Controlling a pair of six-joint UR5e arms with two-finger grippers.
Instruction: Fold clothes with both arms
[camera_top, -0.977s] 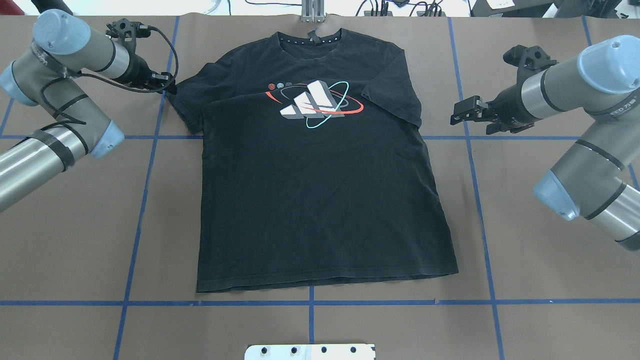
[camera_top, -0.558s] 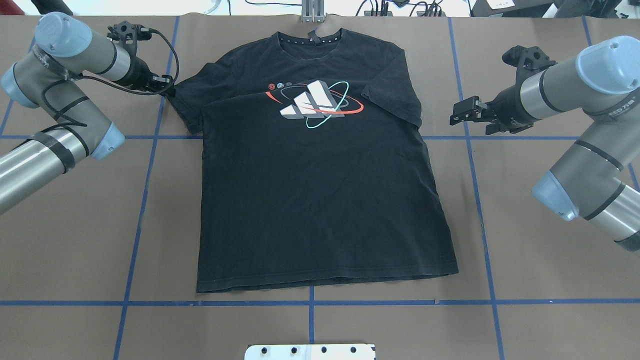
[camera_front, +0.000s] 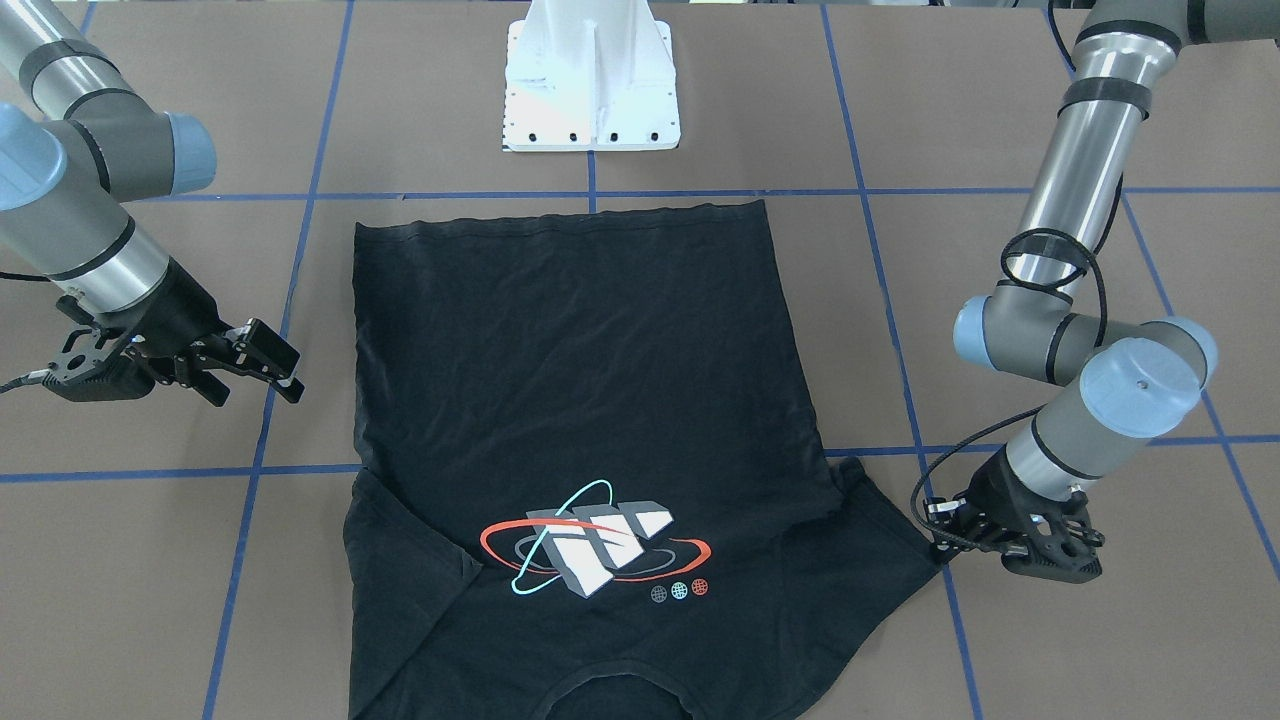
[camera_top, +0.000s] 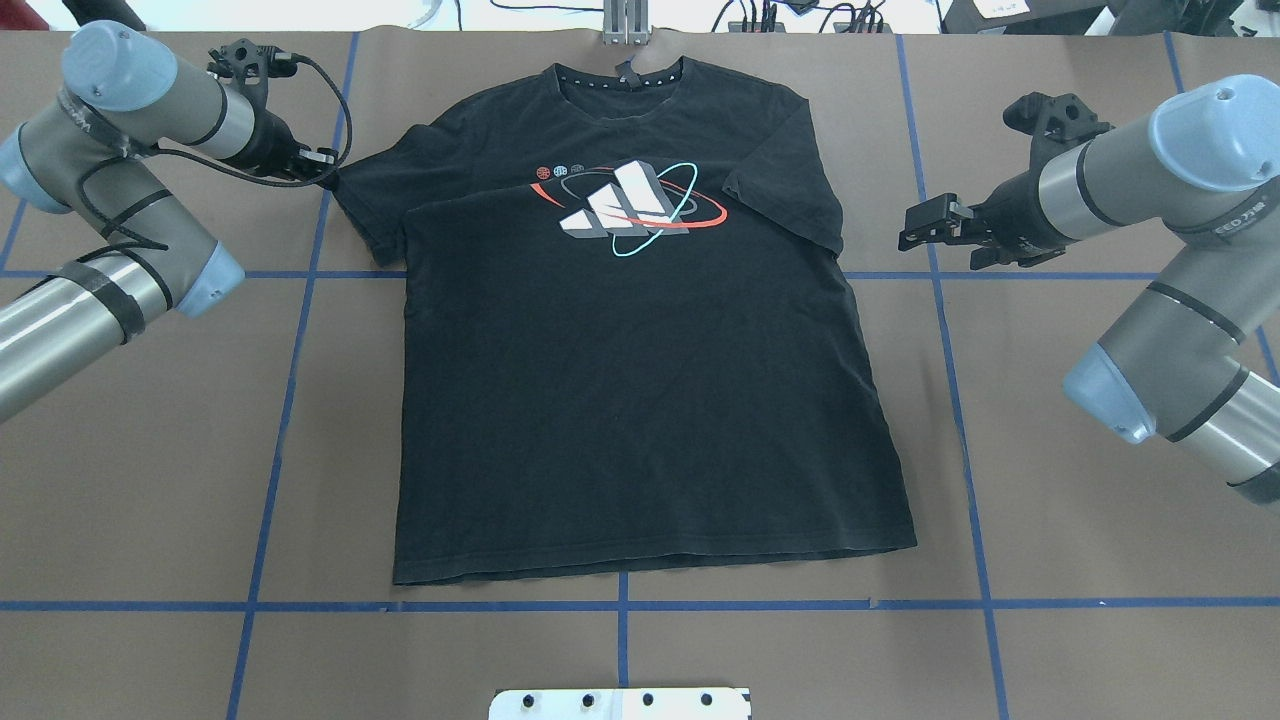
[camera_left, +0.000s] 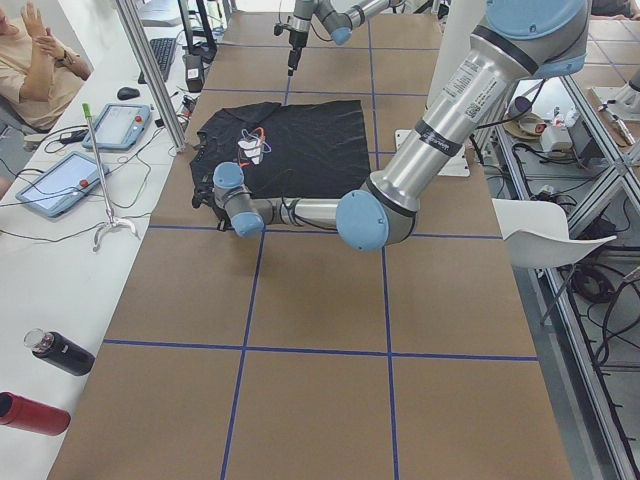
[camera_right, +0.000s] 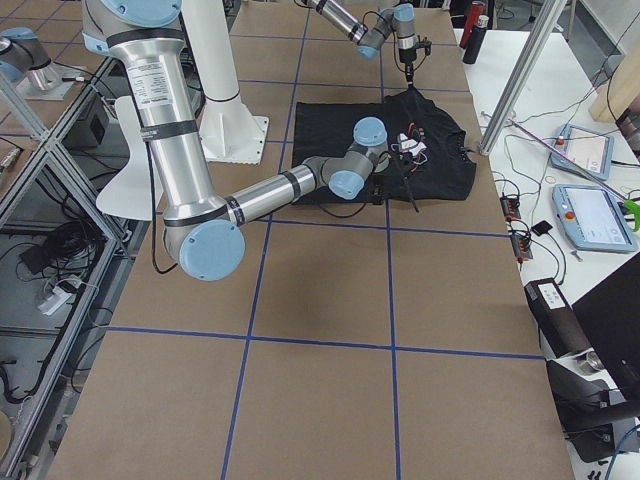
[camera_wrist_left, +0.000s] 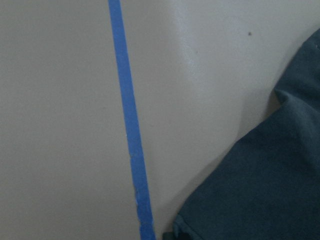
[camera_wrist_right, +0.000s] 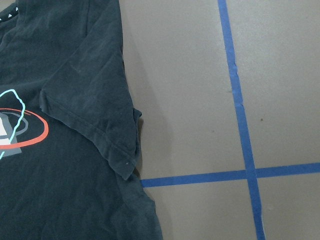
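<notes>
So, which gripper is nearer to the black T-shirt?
Left. The left gripper is right at the tip of one sleeve of the T-shirt; the right gripper is beside the other sleeve, with bare table between them.

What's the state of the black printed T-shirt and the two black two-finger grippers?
Black printed T-shirt: spread flat, print up, right sleeve folded in.
Left black two-finger gripper: low at the tip of the left sleeve; jaws closed.
Right black two-finger gripper: open, empty, apart from the right sleeve.
</notes>
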